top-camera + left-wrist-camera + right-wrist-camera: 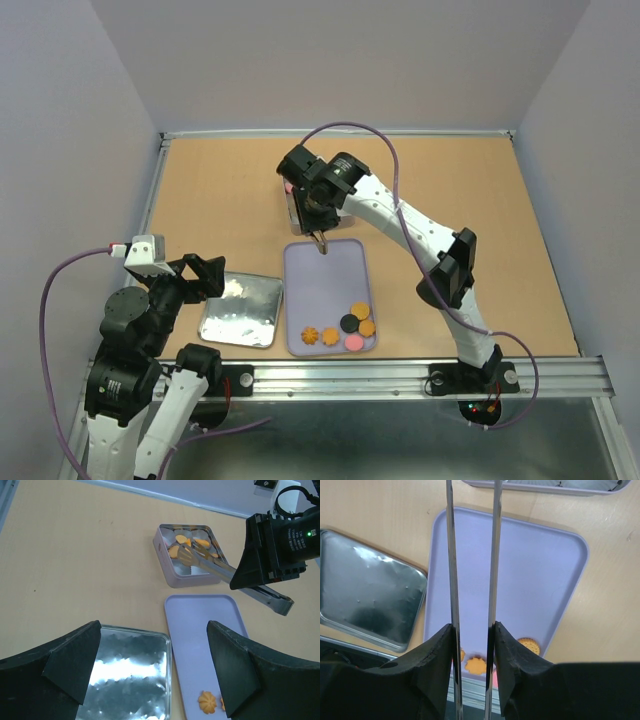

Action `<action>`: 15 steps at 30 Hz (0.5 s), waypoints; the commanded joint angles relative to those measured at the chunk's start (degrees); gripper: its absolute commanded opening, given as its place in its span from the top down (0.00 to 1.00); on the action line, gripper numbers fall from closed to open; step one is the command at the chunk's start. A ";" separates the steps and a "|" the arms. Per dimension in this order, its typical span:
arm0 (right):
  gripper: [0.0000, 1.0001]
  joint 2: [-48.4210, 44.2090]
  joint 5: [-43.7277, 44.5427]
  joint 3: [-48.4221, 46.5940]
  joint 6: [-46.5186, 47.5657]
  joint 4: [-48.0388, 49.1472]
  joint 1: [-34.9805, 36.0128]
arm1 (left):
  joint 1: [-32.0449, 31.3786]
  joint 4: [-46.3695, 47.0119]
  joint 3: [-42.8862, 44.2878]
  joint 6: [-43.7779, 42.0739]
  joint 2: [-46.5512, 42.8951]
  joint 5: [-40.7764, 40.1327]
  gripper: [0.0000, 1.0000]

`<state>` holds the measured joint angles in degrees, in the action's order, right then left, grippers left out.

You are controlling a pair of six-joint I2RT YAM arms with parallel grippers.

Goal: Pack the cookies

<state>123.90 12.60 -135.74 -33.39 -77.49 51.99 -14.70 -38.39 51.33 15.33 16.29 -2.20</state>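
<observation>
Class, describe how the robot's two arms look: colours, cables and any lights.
Left arm and right arm: white shells, black joints. Left tool and right tool: black, wedge-shaped. A purple cable runs along each arm. Small lights at the right base.

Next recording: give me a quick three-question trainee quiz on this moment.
1. True or false: the lid is on the tin.
2. The right gripper holds: A tongs, B a cookie, C the lid.
3. Fill in: the black cookie lies on the ____.
Key: 1 false; 2 A; 3 tray.
</observation>
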 commanded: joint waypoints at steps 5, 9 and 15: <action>0.57 -0.94 0.05 3.64 -0.01 1.82 0.22 | -0.59 2.80 -0.18 -0.22 0.84 -0.18 0.01; 0.55 -0.94 0.32 4.00 0.08 1.91 0.22 | -0.68 2.80 -0.27 -0.30 1.02 -0.18 0.01; 0.55 -1.64 0.50 3.82 -0.19 2.00 0.22 | -0.77 2.80 -0.27 -0.22 0.93 -0.18 0.01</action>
<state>123.90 12.47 -132.25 -33.41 -77.12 51.99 -15.07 -38.37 51.33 15.33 16.34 -2.20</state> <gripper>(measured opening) 0.456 0.985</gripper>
